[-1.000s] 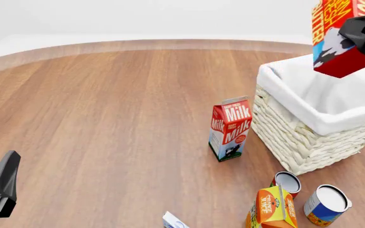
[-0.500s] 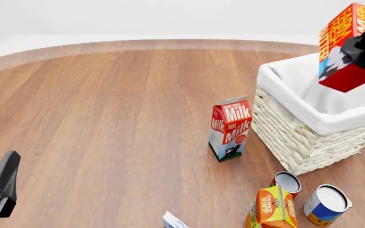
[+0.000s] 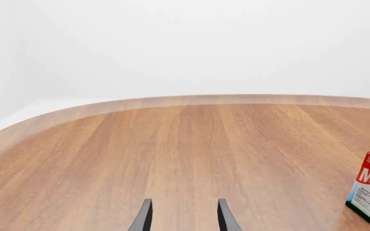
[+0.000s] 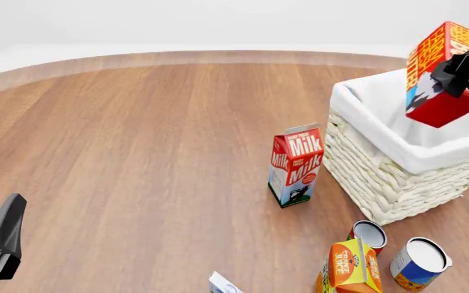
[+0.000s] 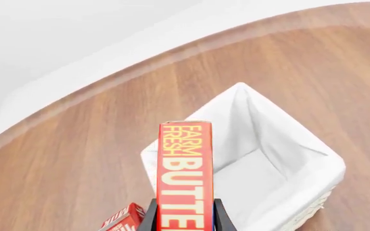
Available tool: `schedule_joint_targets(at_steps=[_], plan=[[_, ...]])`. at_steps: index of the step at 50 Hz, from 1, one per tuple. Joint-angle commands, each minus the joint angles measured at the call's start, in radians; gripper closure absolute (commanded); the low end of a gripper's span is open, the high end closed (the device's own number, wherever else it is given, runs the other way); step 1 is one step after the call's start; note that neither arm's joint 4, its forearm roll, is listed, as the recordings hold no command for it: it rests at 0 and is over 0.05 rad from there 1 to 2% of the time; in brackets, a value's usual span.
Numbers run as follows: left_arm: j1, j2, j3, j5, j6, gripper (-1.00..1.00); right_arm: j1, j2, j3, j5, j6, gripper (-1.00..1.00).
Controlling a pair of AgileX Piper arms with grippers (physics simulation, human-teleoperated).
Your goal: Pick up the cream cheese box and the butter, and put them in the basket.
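The right gripper [image 4: 461, 72] is clamped on the butter [image 4: 435, 72], fingers across its narrow faces, holding it tilted in the air above the basket [image 4: 397, 177], which sits toward the counter's right edge. The butter looks like a stiff, light carton with smooth printed sides, so it may slip; a hold across the narrow faces near the middle seems soundest. The left gripper [image 3: 183, 219] hangs apart and empty near the front-left corner. The cream cheese box [image 4: 223, 284] lies at the front edge, mostly cut off; probably light and rigid too.
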Motion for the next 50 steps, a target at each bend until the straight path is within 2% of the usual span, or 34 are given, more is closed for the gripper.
schedule_joint_targets(at_steps=[1, 50], plan=[[0.000, 0.000, 0.000, 0.000, 0.000, -1.00, -0.010, 0.014, -0.004, -0.034, 0.020, 1.00], [0.000, 0.000, 0.000, 0.000, 0.000, -1.00, -0.020, 0.107, 0.042, -0.154, 0.051, 1.00]])
